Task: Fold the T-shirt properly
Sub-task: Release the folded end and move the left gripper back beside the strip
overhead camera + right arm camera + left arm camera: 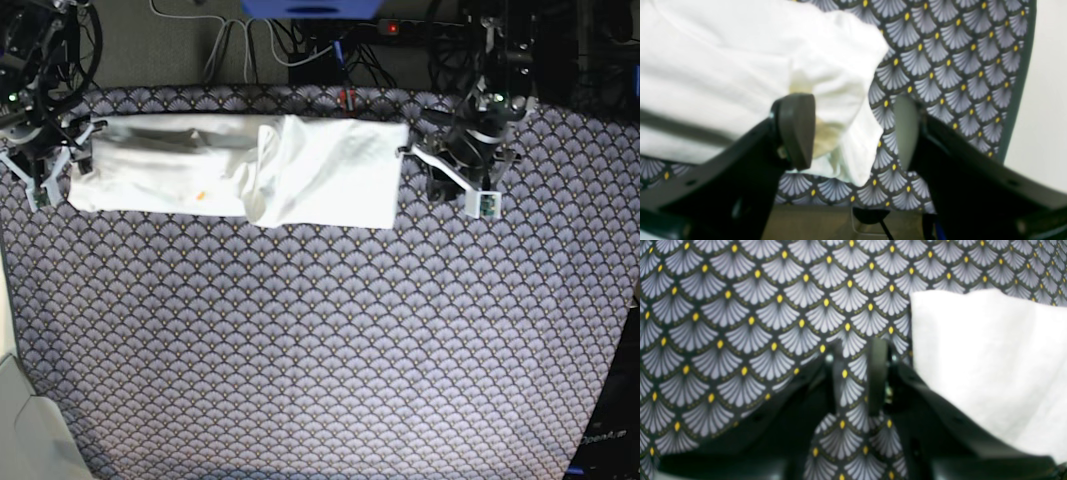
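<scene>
We see the T-shirt (240, 170) lying as a long white band across the far part of the table, folded lengthwise, with a bunched ridge of cloth near its middle and a small orange speck showing on its nearer-left part. It rests flat on the tablecloth (320, 340), a dark fabric printed with grey-lilac fan scales, each topped by a yellow dot, which covers the whole work surface.

At the shirt's end on the base view's left stands the right gripper (853, 133). In its wrist view the jaws are spread wide, one finger (796, 130) in front of the white cloth and the other over bare tablecloth; the shirt's corner lies between them, but we see nothing pinched.

At the other end, the left gripper (853, 376) sits just beside the shirt's edge (990, 366). Its jaws stand a narrow gap apart with only patterned tablecloth visible between them, and the white cloth lies off to one side, not in its grasp.

Beyond the table's far edge we make out a grey floor with tangled cables (250, 45), a power strip (400, 27) and a blue object (310, 8). A pale surface (25, 420) borders the table at the lower left.
</scene>
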{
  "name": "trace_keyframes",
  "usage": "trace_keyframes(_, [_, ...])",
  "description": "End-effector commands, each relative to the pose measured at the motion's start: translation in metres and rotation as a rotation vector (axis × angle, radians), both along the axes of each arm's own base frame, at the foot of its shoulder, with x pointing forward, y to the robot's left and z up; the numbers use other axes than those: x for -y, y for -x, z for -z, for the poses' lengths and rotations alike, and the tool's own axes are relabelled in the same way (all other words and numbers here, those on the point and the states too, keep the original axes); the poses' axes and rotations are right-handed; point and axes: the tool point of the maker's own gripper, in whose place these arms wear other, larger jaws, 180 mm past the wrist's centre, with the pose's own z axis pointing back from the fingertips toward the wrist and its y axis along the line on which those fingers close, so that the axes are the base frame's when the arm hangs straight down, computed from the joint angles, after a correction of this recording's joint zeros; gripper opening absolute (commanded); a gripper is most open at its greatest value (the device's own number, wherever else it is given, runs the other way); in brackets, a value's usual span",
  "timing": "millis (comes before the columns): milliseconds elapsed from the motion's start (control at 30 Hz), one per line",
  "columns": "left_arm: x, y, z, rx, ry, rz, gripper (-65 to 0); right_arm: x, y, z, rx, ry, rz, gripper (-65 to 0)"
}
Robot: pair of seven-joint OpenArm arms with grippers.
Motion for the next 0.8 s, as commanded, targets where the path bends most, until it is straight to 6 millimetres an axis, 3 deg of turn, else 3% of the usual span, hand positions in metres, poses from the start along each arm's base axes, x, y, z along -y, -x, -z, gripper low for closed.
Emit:
trace_keyframes(0, [0.000, -0.006, -0.012, 0.046, 0.003, 0.002, -52.5, 0.005, -0.004, -0.005, 0.020, 0.009, 0.002, -26.5])
trace_keyframes(233, [0.000, -0.006, -0.012, 0.046, 0.003, 0.002, -52.5, 0.011, -0.001, 0.024, -0.042, -0.057, 0.049, -24.0])
trace_keyframes(333, [0.000, -0.002, -0.009, 0.036, 0.000, 0.002, -52.6, 0.010, -0.007, 0.023, -0.032, -0.061, 0.047, -24.0])
trace_keyframes(600, [0.002, -0.004, -0.024, 0.075, -0.002, 0.009, -52.6, 0.009, -0.016, 0.018, -0.008, -0.068, 0.051, -24.0])
trace_keyframes(767, [0.003, -0.003, -0.031, 0.092, -0.007, 0.013, -52.6, 0.007, -0.014, 0.033, -0.026, -0.141, 0.071, -24.0])
